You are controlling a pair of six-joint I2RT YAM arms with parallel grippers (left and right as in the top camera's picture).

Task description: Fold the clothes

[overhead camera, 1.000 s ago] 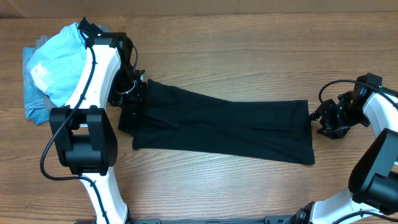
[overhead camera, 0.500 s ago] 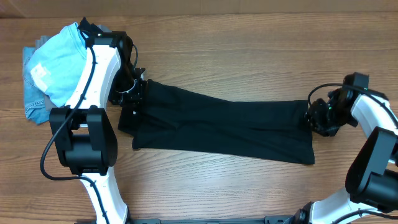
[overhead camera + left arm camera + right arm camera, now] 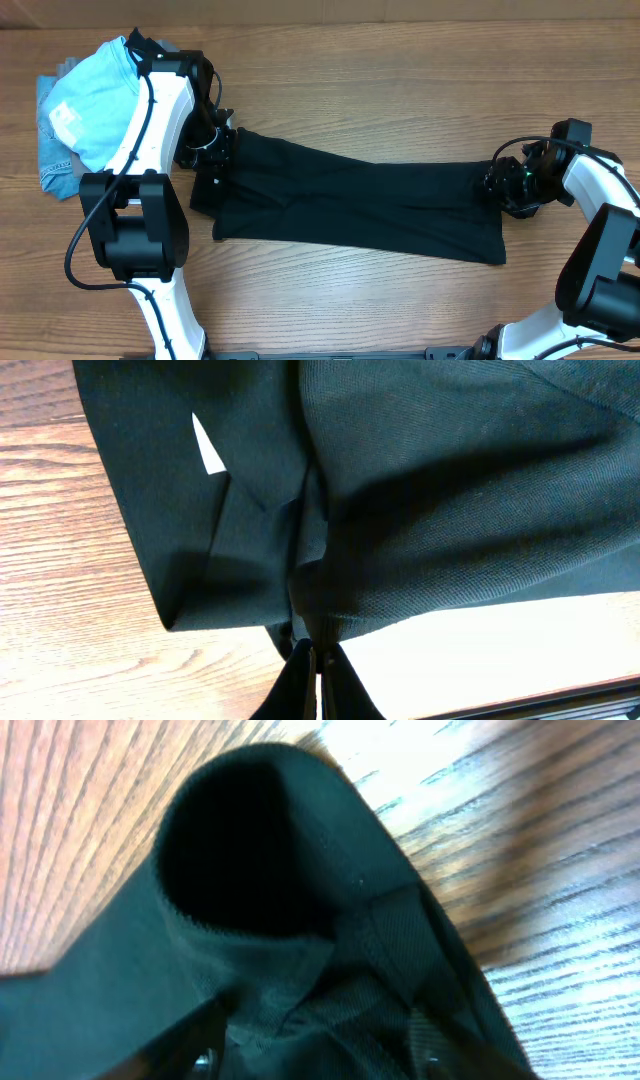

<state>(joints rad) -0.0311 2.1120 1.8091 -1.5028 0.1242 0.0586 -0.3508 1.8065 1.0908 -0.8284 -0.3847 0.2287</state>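
Note:
The black polo shirt (image 3: 350, 200) lies folded into a long strip across the table, from upper left to lower right. My left gripper (image 3: 213, 148) is shut on the strip's left end. In the left wrist view its fingertips (image 3: 316, 660) pinch a fold of the black cloth (image 3: 420, 480), and a small white mark (image 3: 206, 446) shows on the fabric. My right gripper (image 3: 500, 186) sits at the strip's right edge. In the right wrist view its jaws (image 3: 315, 1050) stand apart with bunched black cloth (image 3: 260, 870) between them.
A light blue T-shirt (image 3: 88, 100) lies on a pile of grey and denim-blue folded garments (image 3: 52, 172) at the far left, right behind the left arm. Bare wooden table (image 3: 400, 90) lies on both sides of the strip.
My right gripper has moved left from the bare table onto the right edge of the shirt. The left gripper and the shirt have stayed put.

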